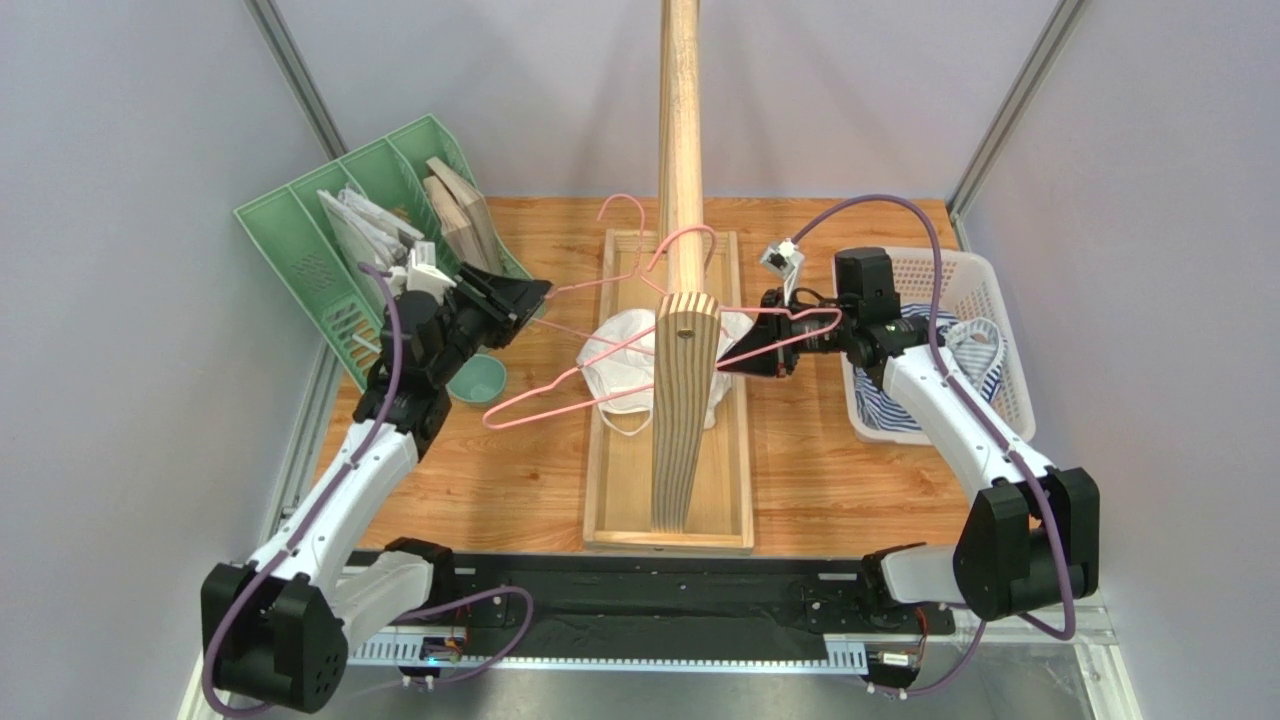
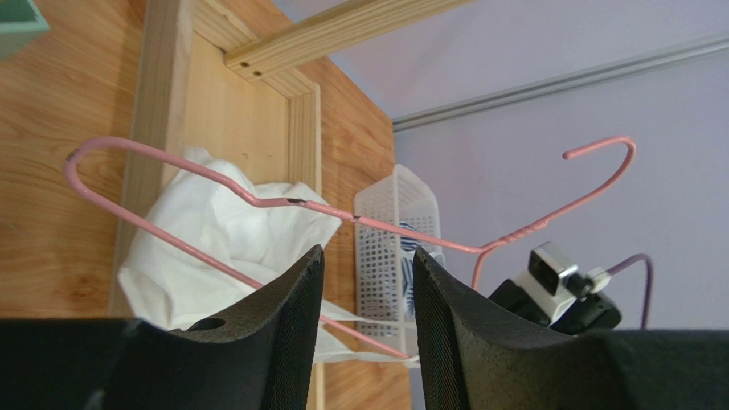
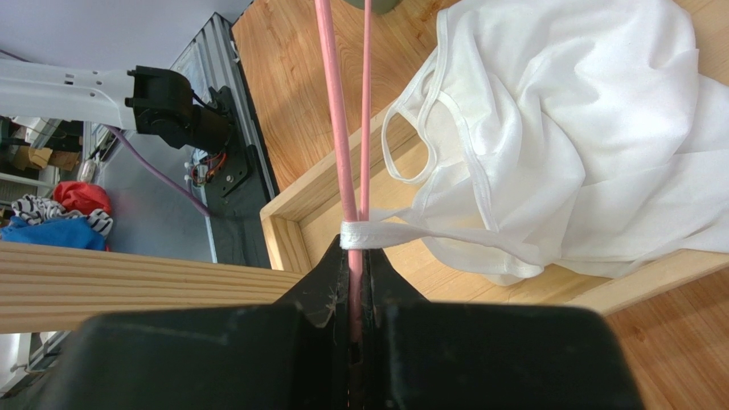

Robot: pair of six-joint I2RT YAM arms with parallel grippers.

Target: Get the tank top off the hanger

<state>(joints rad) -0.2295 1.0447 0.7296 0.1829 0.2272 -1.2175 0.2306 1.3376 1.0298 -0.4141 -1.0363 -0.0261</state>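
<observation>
Right tool (image 3: 352, 259) clenched on pink hanger (image 3: 330, 102), tank top (image 3: 590, 128) strap looped there; left tool (image 2: 368, 295) at top's 9 o'clock, released, probably empty.

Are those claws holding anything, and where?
The right gripper pinches the hanger at one shoulder end, by the tank top strap. The left gripper is open, empty.

Both arms reach forward and inward. The left claw (image 2: 366, 260) stands half open; the right claw (image 1: 769, 333) is clamped on the pink hanger (image 3: 332, 102).
</observation>
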